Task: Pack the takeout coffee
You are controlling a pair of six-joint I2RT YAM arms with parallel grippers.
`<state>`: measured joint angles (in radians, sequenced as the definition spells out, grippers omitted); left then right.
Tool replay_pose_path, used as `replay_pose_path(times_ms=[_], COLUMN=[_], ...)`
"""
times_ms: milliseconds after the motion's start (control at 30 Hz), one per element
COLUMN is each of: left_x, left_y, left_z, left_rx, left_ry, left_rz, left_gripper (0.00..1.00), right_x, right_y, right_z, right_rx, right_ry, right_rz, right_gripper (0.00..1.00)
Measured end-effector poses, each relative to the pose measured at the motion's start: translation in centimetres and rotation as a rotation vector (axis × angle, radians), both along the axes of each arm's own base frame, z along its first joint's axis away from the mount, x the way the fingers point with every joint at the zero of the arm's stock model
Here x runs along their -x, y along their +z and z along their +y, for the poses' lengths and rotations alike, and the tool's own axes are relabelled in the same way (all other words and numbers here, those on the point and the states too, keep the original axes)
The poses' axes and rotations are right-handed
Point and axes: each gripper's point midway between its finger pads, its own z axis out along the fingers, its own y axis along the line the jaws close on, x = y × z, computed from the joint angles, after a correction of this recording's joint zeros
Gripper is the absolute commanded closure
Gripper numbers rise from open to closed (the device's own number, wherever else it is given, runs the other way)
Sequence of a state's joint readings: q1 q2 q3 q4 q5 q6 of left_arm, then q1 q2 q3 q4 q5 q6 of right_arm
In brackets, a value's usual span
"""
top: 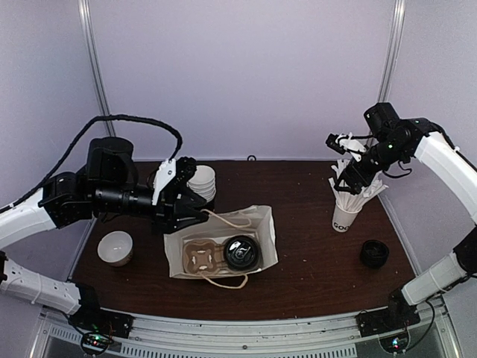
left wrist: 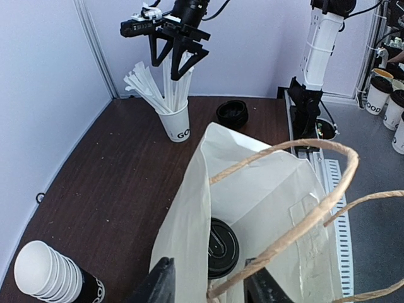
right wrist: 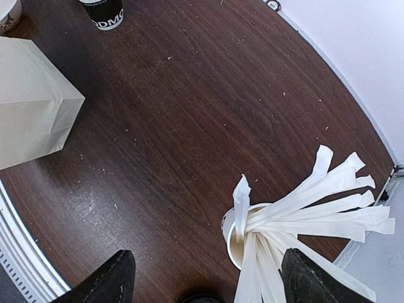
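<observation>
At the far left a white bowl-like cup [top: 115,247] is seen on the table [top: 298,287]. Next to it, the left gripper [top: 195,211] is set at the far handle [left wrist: 284,149] of the white paper bag [top: 262,227]; its jaws are parted, with the handle running between them rather than being pinched. A stack of unlidded cups [top: 201,180] is found just behind that gripper.

Inside the bag a cardboard carrier [top: 197,257] is laid, and the takeout coffee [top: 242,252] is seated in it, only its black lid being visible from above. The main step is therefore judged as done: the coffee is in the bag.

Further right, the right gripper [top: 350,177] is held above the white cup of sticks [top: 344,216], jaws spread wide and nothing gripped. A loose black lid [top: 374,253] is left near the right edge.

What remains is judged to be small: perhaps a stick to be added, and the bag to be left standing.
</observation>
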<state>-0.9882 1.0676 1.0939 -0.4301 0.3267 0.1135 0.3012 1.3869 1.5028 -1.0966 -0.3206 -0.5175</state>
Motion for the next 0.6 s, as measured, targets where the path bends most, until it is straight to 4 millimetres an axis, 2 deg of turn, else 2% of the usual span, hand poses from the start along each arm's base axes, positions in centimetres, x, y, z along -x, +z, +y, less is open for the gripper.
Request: replay_pose_path(times_ms=[200, 400, 600], left_x=[0.6, 3.1, 4.4], left_y=[-1.5, -2.2, -2.9], left_z=[0.0, -1.1, -1.4], left_rx=[-0.038, -0.082, -0.114], left_ry=[0.016, -0.025, -0.040], left_rz=[0.002, -0.063, -0.128], left_gripper=[0.53, 0.52, 0.52], right_x=[0.2, 0.4, 0.5], right_y=[-0.5, -0.5, -0.5], right_z=[0.3, 0.4, 0.6], right_rx=[-0.005, -0.011, -0.019], right_ry=[0.012, 0.025, 0.035], right_rz=[0.030, 0.035, 0.041], right_gripper=[0.17, 0.17, 0.17])
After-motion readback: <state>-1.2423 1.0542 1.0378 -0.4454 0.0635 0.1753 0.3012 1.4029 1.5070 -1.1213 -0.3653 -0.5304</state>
